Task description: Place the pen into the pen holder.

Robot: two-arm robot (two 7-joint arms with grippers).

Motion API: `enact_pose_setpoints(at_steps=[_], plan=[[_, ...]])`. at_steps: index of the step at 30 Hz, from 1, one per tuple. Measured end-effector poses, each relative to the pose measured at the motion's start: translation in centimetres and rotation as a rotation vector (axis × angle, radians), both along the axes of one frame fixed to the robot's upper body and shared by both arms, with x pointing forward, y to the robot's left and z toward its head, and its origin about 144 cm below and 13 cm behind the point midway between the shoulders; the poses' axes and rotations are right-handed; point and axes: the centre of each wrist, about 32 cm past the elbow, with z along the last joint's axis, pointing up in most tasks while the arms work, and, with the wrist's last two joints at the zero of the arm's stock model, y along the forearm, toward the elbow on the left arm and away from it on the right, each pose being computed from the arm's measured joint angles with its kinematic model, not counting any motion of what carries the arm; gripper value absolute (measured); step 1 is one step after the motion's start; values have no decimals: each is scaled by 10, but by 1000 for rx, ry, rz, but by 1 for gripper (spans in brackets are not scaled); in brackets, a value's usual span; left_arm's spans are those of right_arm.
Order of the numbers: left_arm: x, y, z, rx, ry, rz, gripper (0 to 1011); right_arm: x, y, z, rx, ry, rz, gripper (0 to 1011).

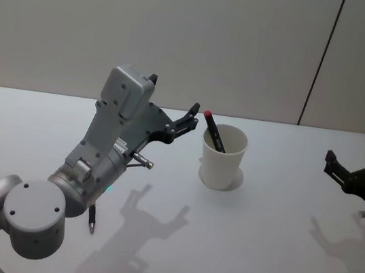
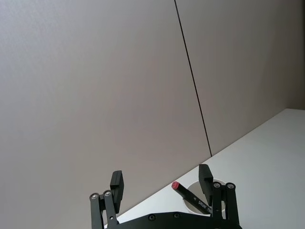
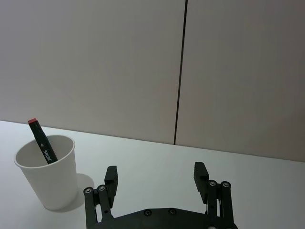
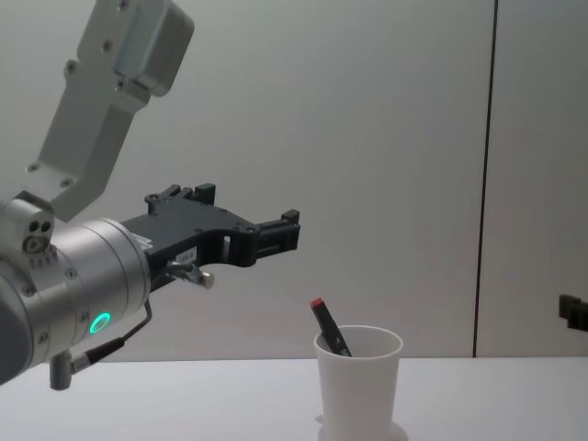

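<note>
The pen (image 1: pixel 215 132) is seen standing inside the pen holder (image 1: pixel 222 163), leaned against the left side of its rim with the red cap raised above it; the pen holder is set upright on the worktop (image 1: pixel 262 244), a little right of centre and toward the far side; the placing itself is therefore judged done. The left gripper (image 2: pixel 161 175) is held in the air just left of the holder and above it, fingers spread with nothing between them; the right gripper (image 3: pixel 155 169) is kept well apart at the right, likewise spread and empty. Little is judged left: the left arm is to be drawn clear without the holder being knocked.
</note>
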Motion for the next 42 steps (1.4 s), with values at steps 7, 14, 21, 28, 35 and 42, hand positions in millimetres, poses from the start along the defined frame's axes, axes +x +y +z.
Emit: enact_pose_setpoints(at_steps=[7,14,21,28,35,42], plan=[[0,0,0,0,0,0,1004,-4,-3,0,-8,7,3,1002],[0,0,0,0,0,0,1004,-7,-5,0,-13,11,4,1002],[-1,-1,0,-2,8,7,1004,-8,-7,0,-15,12,5,1002],[-4,-4,0,-30,39,54,1004,-9,-7,0,-16,13,5,1002],[-9,-8,1,-74,100,124,1004,-9,-7,0,-17,14,6,1002],[-16,-10,3,-105,165,183,1004,-9,-8,0,-17,14,6,1002]])
